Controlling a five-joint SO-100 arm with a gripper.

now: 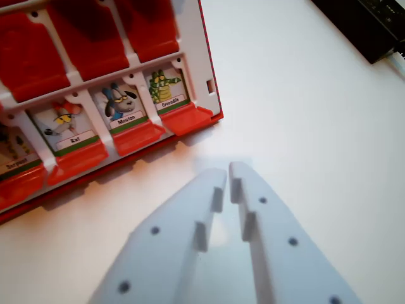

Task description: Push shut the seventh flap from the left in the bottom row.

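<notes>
Hand low over table, tips nearly together, empty, just short of red flaps.

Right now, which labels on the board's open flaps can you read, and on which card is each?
"Crocodile" on the crocodile card, blurred, likely reading.
"Mouton" on the sheep card.
"Rat" on the rat card.
"Serpent" on the leftmost card, cut off and blurred, uncertain.
Nothing readable on the black device.

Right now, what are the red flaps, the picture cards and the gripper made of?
Red flaps: glossy moulded plastic, going by the sheen and rounded edges. Picture cards: printed paper or card, probably; flat cartoon art with captions. Gripper: matte pale plastic, likely 3D-printed, though layer lines aren't clear.
</notes>
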